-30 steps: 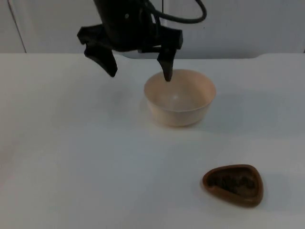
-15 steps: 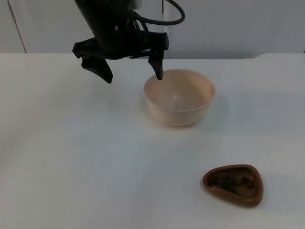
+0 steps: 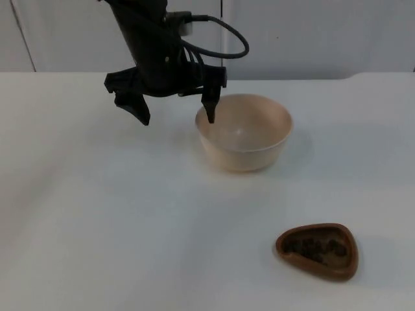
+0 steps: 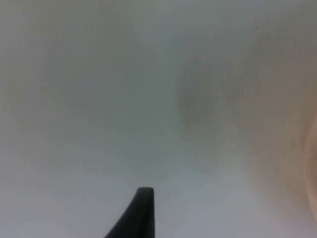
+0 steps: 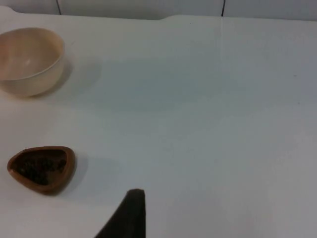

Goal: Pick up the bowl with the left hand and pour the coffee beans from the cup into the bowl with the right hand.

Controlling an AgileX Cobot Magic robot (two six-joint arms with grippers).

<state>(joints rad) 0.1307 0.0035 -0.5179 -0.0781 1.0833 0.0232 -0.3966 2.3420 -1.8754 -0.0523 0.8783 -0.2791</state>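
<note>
The left gripper (image 3: pixel 174 110) has been coming down over the last second and is now hanging with its fingers spread wide apart, one fingertip (image 3: pixel 209 114) dipping at the near-left rim of the bowl (image 3: pixel 244 131), the other well to the left over the white table (image 3: pixel 97 207). One cream bowl is sitting just right of that claw, holding nothing visible. One brown cup (image 3: pixel 318 250) is resting well in front and to the right of it, carrying dark coffee beans (image 3: pixel 316 247). The right arm is waiting; its fingertip (image 5: pixel 130 213) is showing above the table, its grip impossible to tell.
</note>
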